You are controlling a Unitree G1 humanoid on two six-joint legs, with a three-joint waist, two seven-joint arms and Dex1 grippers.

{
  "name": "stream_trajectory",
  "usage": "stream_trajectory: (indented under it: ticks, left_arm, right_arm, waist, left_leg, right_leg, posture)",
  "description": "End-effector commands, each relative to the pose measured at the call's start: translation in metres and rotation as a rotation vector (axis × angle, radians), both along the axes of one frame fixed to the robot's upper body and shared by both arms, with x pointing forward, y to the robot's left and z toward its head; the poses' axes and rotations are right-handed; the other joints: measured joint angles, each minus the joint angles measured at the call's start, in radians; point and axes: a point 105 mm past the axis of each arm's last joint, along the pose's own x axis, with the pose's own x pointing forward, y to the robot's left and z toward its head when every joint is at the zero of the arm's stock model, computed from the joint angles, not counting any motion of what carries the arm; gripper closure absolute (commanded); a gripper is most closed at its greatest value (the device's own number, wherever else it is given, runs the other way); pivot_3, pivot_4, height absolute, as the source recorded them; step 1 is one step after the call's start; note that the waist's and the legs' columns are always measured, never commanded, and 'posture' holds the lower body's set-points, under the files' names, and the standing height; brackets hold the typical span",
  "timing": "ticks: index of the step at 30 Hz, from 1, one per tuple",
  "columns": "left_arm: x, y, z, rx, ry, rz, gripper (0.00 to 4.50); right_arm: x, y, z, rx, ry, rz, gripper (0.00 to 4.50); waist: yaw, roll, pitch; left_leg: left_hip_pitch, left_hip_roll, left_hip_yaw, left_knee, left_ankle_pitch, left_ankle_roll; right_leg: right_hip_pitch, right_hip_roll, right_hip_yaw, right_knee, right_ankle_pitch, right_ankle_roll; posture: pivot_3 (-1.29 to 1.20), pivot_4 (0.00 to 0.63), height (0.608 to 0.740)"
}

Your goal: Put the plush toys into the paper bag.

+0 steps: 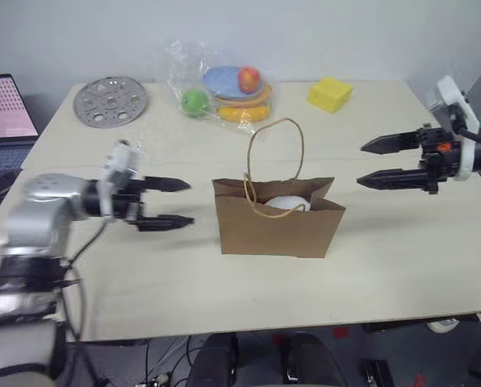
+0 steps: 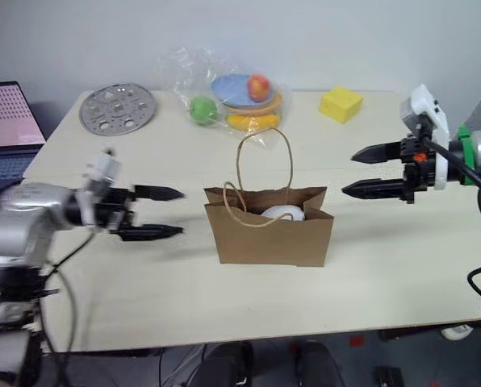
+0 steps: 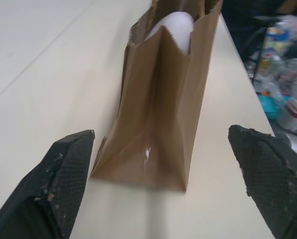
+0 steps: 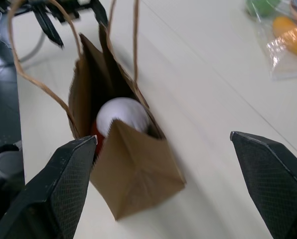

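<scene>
The brown paper bag (image 1: 278, 226) stands upright in the middle of the table, its twine handles sticking up. Inside it a white plush toy (image 1: 286, 203) shows at the mouth, and the right wrist view also catches a bit of orange plush (image 4: 97, 140) beside the white one (image 4: 121, 115). My left gripper (image 1: 173, 202) hovers open to the left of the bag, apart from it, with nothing between its fingers. My right gripper (image 1: 371, 164) is open and empty to the right of the bag, a little higher.
A clear plastic pack of toy fruit (image 1: 224, 90) and a yellow block (image 1: 330, 93) lie at the table's far side. A round perforated metal disc (image 1: 110, 101) sits at the far left, with a laptop (image 1: 5, 109) beyond the table's left edge.
</scene>
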Motion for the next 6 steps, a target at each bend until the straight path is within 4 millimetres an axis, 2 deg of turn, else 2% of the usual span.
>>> stream_trajectory:
  ticks: [1,4,6]
  left_arm:
    - [-0.012,0.025,0.033,0.084,-0.123,0.185,0.02]
    - [-0.029,0.030,0.040,0.060,-0.119,0.220,0.02]
    - [-0.032,0.030,0.037,0.073,-0.127,0.230,0.02]
  right_arm:
    - [0.000,-0.019,0.007,-0.017,-0.050,-0.019,0.00]
    - [0.010,-0.027,-0.001,0.000,-0.050,-0.053,0.00]
    - [0.012,-0.027,-0.005,0.001,-0.045,-0.051,0.00]
  waist:
    - [0.000,0.000,0.000]
    - [0.000,0.001,0.000]
    - [0.001,0.001,0.000]
  left_leg:
    - [0.000,0.000,0.000,0.000,0.000,0.000]
    - [0.001,0.000,0.001,0.000,0.000,0.000]
    - [0.002,0.000,0.001,0.001,0.000,0.000]
  right_leg:
    - [0.000,0.000,0.000,0.000,0.000,0.000]
    - [0.001,-0.001,0.000,0.000,0.000,0.000]
    - [0.001,-0.001,0.000,0.000,0.000,0.000]
  posture:
    - [0.00,0.150,0.740]
    - [0.00,0.150,0.740]
    - [0.00,0.150,0.740]
